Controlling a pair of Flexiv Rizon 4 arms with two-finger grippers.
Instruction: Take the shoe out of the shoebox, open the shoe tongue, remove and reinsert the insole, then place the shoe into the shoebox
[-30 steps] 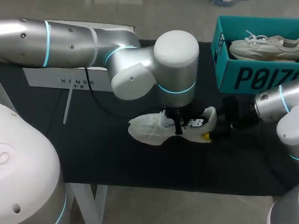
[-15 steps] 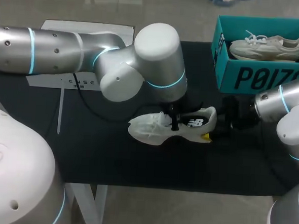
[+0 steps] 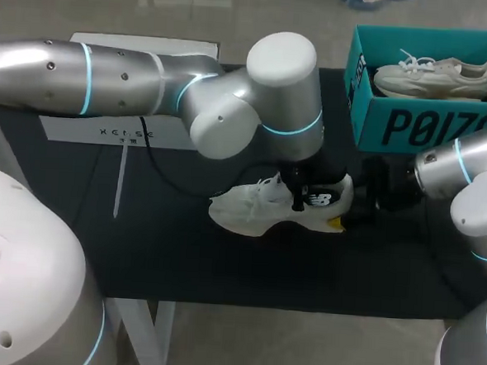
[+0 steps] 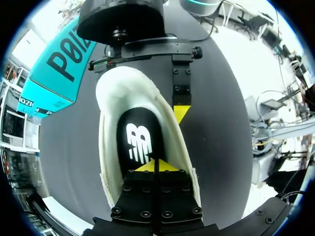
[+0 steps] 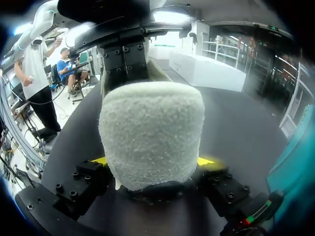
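A white shoe (image 3: 254,210) lies on its sole mid-table, its heel toward my right arm. My left gripper (image 3: 296,198) comes down from above into its opening. In the left wrist view that gripper (image 4: 156,166) is shut, its yellow tips pressed together on the black insole (image 4: 140,142) inside the white collar (image 4: 106,128). My right gripper (image 3: 341,212) holds the heel from the right. In the right wrist view the padded heel (image 5: 150,128) fills the gap of the right gripper (image 5: 152,161), with a fingertip (image 5: 206,161) on each side. One right fingertip (image 4: 180,113) lies against the shoe's side.
The teal shoebox (image 3: 412,127) stands at the back right with a second, beige shoe (image 3: 436,76) inside. A white box (image 3: 73,129) sits at the back left, partly behind my left arm. The table's front edge runs just below the shoe.
My left arm swung left, then back right, and its gripper shifted slightly toward the heel inside the shoe. The shoe and my right arm stayed put.
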